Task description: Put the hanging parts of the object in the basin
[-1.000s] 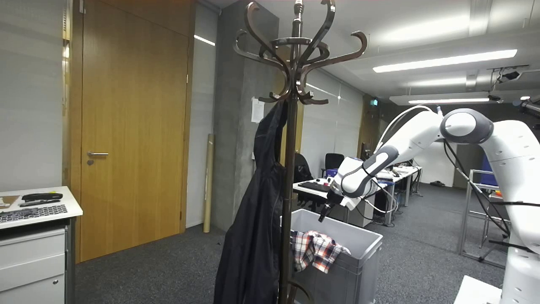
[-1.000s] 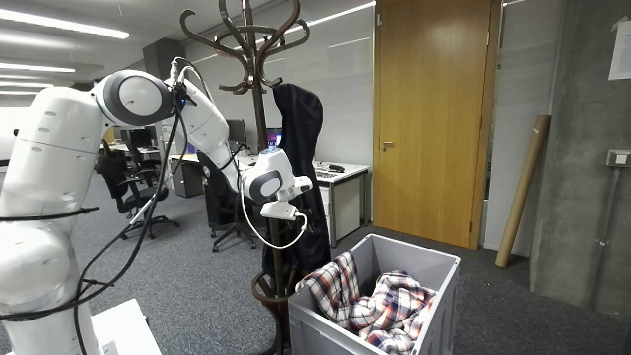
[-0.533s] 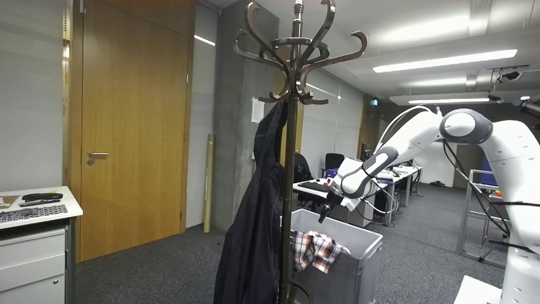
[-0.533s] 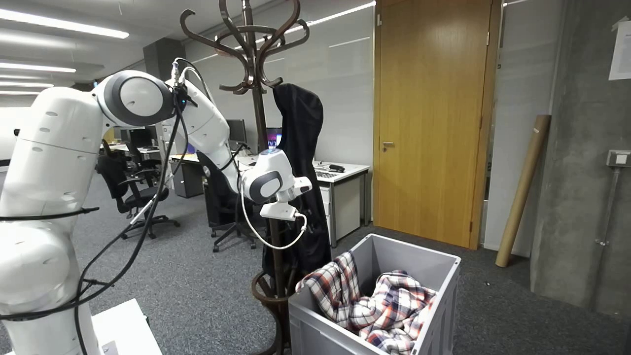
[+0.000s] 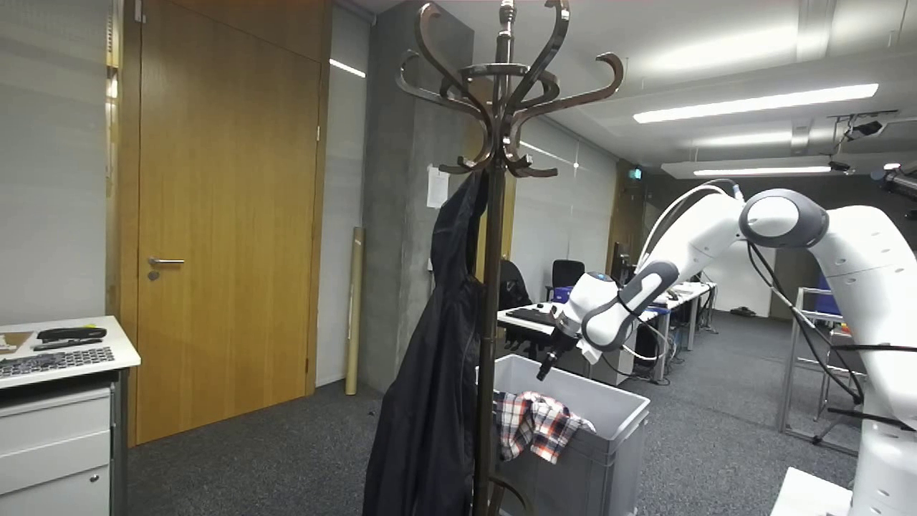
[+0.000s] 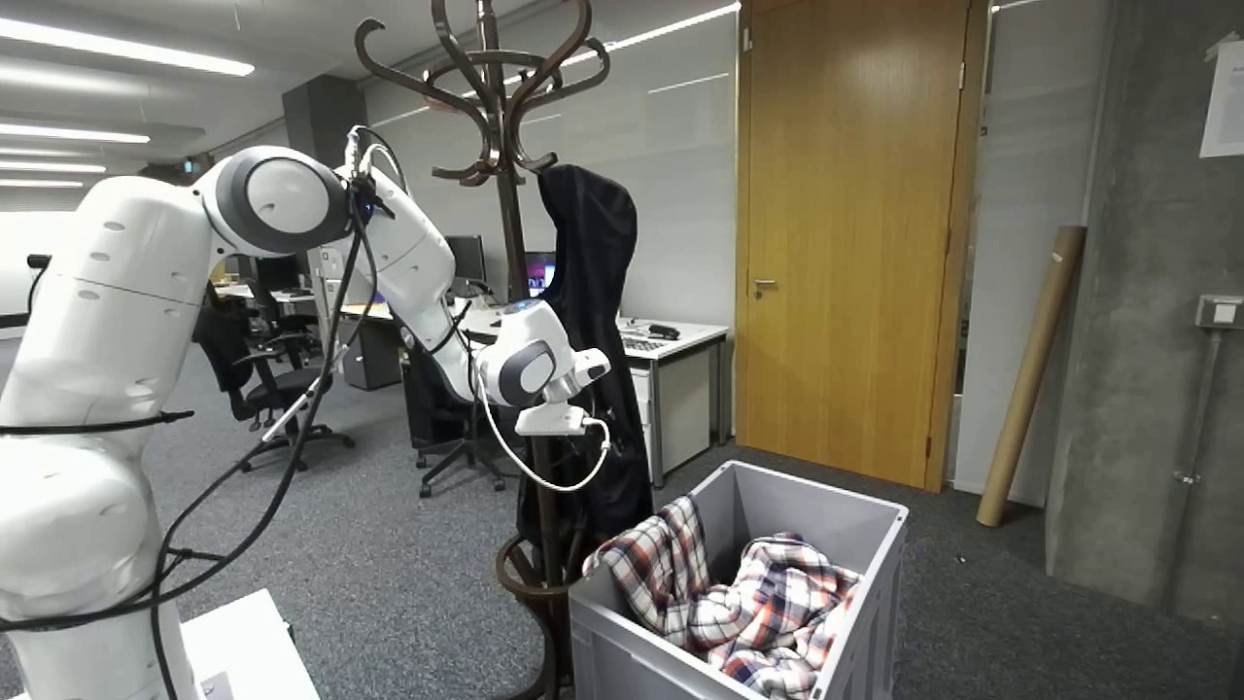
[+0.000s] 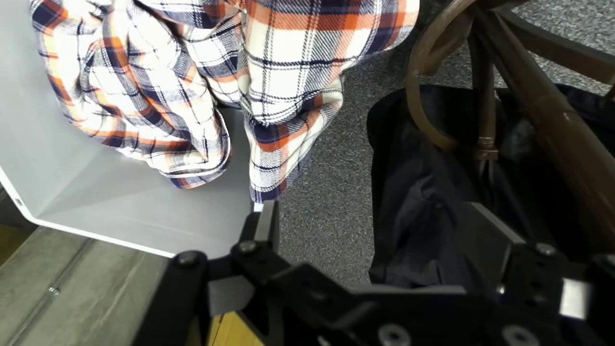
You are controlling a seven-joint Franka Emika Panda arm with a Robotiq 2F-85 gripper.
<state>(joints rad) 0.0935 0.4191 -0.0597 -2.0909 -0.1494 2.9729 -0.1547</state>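
Observation:
The object, a red, white and navy checked cloth (image 6: 777,603), lies crumpled inside the grey basin (image 6: 880,622). One part drapes over the rim, and its hanging end (image 5: 537,426) falls down the outside wall on the coat-rack side. In the wrist view that hanging part (image 7: 293,72) reaches down near the left fingertip; whether they touch I cannot tell. My gripper (image 7: 370,206) is open, with floor and dark coat showing between its fingers and nothing held. In an exterior view the gripper (image 5: 542,373) points down above the basin's rim. Elsewhere its fingers blend into the dark coat.
A wooden coat rack (image 5: 491,287) stands right beside the basin, with a long dark coat (image 5: 430,373) hanging on it. In the wrist view the coat (image 7: 413,192) and the rack's pole (image 7: 567,120) are close to the right finger. Desks and chairs are farther back.
The arm has shifted slightly in the last half second: its elbow is a little lower and the gripper has tilted and moved slightly. Cloth and basin have not moved.

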